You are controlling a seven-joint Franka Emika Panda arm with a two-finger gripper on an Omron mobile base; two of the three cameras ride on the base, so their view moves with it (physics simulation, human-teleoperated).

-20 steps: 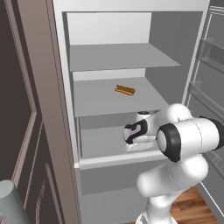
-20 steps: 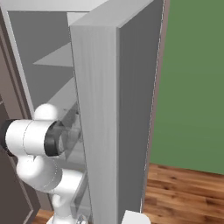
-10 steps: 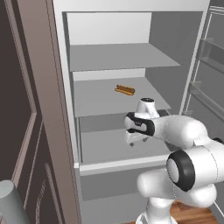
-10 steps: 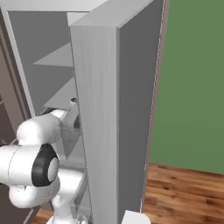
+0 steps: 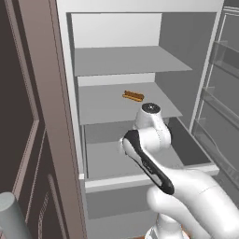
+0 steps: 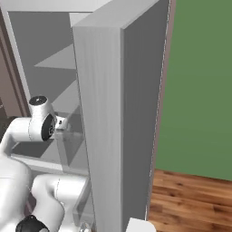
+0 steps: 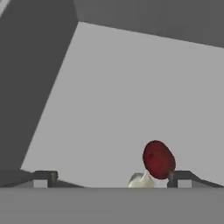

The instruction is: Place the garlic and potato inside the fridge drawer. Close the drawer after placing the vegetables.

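In the hand view the potato (image 7: 158, 159) is seen at lower right on the pale floor of the fridge drawer (image 7: 131, 100), its long axis nearly upright, touching the garlic (image 7: 141, 180) below it, between the spread gripper (image 7: 114, 177) fingertips.

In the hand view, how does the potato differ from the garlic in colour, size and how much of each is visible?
Colour: the potato is dark reddish-maroon, the garlic is cream-white.
Size: the potato looks larger than the garlic.
Visibility: the potato shows whole, while the garlic is cut off at the bottom by the grey band of the gripper's own body and partly overlapped by the potato.
Shared: both lie close together on the pale grey floor of the fridge drawer, between the tool's fingertips in the picture.
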